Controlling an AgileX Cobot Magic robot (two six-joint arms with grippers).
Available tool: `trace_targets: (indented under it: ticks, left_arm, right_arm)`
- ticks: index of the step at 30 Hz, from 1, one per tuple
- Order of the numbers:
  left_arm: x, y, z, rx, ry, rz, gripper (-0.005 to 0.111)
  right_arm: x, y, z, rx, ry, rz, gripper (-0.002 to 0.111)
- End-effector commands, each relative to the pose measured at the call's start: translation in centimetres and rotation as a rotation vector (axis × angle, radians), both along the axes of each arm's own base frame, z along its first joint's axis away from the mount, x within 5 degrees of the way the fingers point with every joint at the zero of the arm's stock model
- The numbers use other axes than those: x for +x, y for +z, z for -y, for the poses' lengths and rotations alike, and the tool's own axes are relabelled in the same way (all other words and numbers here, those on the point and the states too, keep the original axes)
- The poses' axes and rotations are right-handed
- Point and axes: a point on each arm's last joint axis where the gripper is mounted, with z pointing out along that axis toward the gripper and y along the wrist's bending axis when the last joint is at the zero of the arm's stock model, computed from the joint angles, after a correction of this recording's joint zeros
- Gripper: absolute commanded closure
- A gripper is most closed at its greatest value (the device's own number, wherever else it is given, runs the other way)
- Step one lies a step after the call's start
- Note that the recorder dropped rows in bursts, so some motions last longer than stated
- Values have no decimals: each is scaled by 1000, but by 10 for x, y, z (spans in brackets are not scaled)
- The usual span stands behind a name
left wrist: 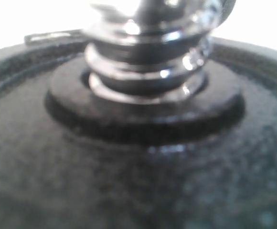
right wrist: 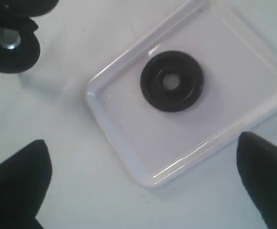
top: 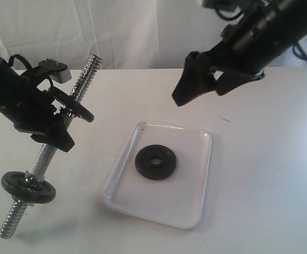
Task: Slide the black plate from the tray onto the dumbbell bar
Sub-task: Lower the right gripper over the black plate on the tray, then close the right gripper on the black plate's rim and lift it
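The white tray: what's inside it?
One black plate with a hole in its middle lies flat inside the tray. The tray floor right under it is covered, so I can't see that part.

black plate (top: 156, 162): matt black, dull all over, looks like cast metal.
tray (top: 188, 180): white plastic, glossy and smooth; bright glints along the rim.
dumbbell bar (top: 88, 70): bright silver metal; ends coarsely threaded, middle knurled; mirror-like highlights in the left wrist view.
upper disc on the bar (left wrist: 129, 181): black, with a fine pebbled grain and faint sheen up close.
lower disc on the bar (top: 28, 187): black, slight sheen at the rim.
table (top: 270, 169): white, matt, smooth; a few dark specks.
backdrop (top: 122, 26): white cloth, soft folds.
right gripper (right wrist: 141, 140) fingers (right wrist: 19, 181): matt black, plastic-looking.
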Motion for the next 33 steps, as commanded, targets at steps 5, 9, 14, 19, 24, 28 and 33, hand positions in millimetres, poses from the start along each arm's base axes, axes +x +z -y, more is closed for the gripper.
trace_targets:
  ticks: [5, 9, 14, 19, 24, 28, 33]
  left_arm:
    - [-4, 33, 7, -142, 44, 68, 107]
    - [-4, 33, 7, -143, 47, 71, 107]
    - [-4, 33, 7, -143, 48, 73, 107]
    - [-4, 33, 7, -143, 50, 76, 107]
    - [-4, 33, 7, -142, 46, 78, 107]
    - [-4, 33, 7, -142, 46, 78, 107]
    - [-4, 33, 7, -142, 45, 77, 107]
  right_arm:
    - [16, -47, -61, -60, 157, -141, 3]
    - [24, -61, -79, -175, 221, -88, 3]
    - [38, -72, -90, -293, 251, 29, 3]
    - [44, -93, -107, -305, 275, 27, 3]
    - [52, -118, -116, -314, 275, 22, 3]
    - [57, -136, -119, -356, 288, 25, 3]
    - [63, -152, -122, -376, 293, 46, 3]
